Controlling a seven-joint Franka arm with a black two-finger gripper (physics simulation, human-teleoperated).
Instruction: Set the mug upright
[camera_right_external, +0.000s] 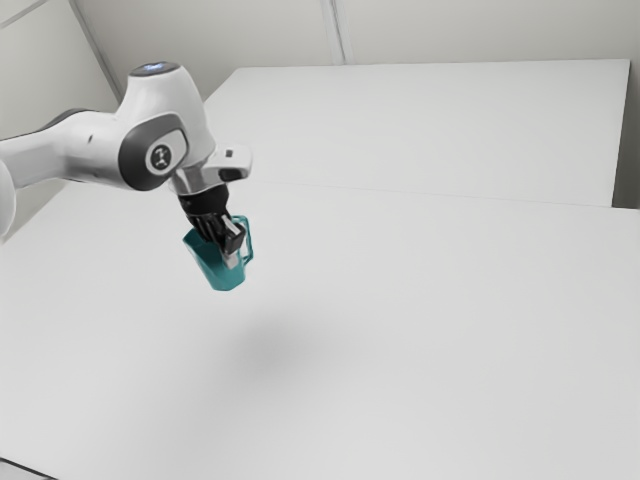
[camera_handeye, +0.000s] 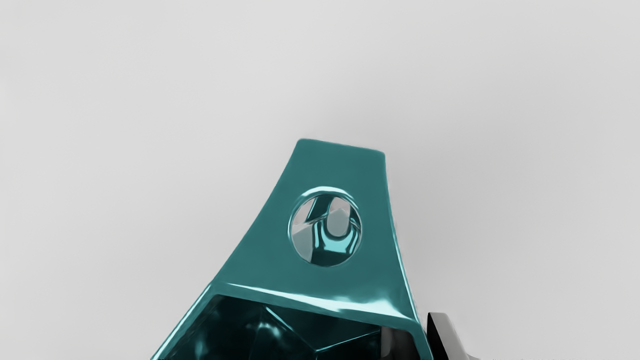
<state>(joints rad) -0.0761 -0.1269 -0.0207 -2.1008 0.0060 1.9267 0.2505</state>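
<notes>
the mug (camera_right_external: 221, 276) is hanging in the air over the exterior view's left part of the table (camera_right_external: 420, 320), w/ its shadow (camera_right_external: 272, 345) lying apart from it, nearer and a bit to the exterior view's right. so the pick-up part is looking done. the gripper (camera_right_external: 232, 251) is holding the mug by its wall: one finger (camera_handeye: 447, 337) is sitting outside, the other is reaching inside past the rim (camera_handeye: 320, 301), so both are pinching the wall b/w them (a narrow grip, not a wide one).

as for the turning, it's prob mostly there: the base (camera_right_external: 228, 288) is pointing down and the opening is facing up, but the mug is leaning, its mouth tipping toward the exterior view's left. the handle (camera_right_external: 249, 240) is sticking out on the exterior view's right side.

what's left, i'm judging: straightening that lean, lowering the mug till the base is resting flat, then letting go and backing the arm (camera_right_external: 85, 150) off. none of that is showing as done rn, so i'm calling it abt over halfway. the lean is the main worry (a tilted base could be catching one edge first and rocking the mug over on release).
</notes>
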